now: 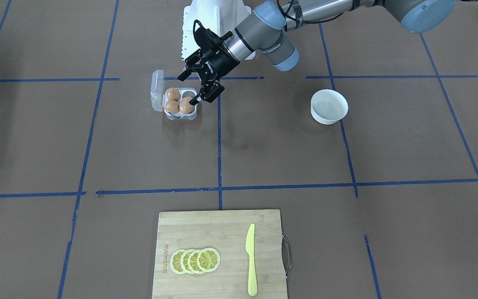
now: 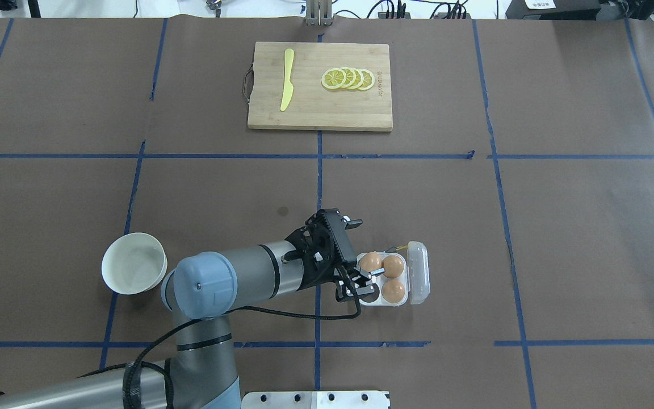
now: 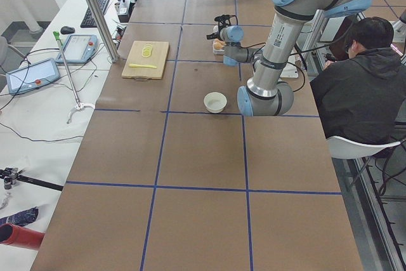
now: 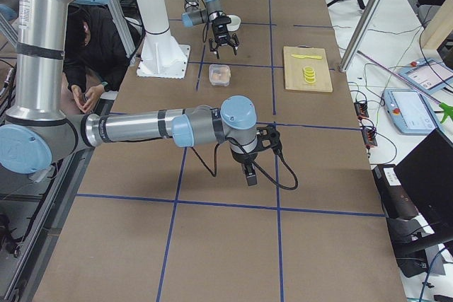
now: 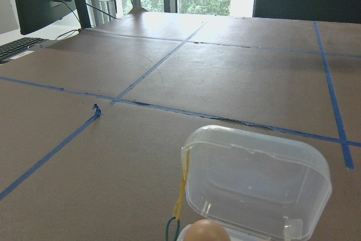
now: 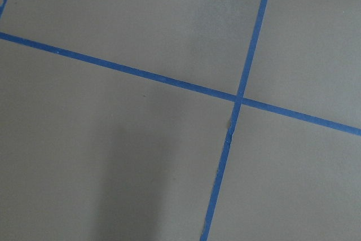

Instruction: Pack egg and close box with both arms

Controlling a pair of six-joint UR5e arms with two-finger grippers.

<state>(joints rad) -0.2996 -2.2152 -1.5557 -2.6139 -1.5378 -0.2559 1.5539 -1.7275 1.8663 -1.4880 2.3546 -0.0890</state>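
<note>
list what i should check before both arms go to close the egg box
1. Seating: ok, three eggs sit in cups of the box; the fourth cup is empty.
2. Hand empty: ok, the left gripper is open and holds nothing.
3. Closing path clear: not ok, one of its fingers hangs at the box's edge beside an egg.
4. Closure: not ok, the lid stands open on the side away from the left gripper.
5. Second arm ready: not ok, the right gripper is far from the box; it is open.
6. The yellow cord clear of the rim: cannot tell.

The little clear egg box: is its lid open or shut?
Open. The lid is swung back beside the box, three eggs uncovered.
</note>
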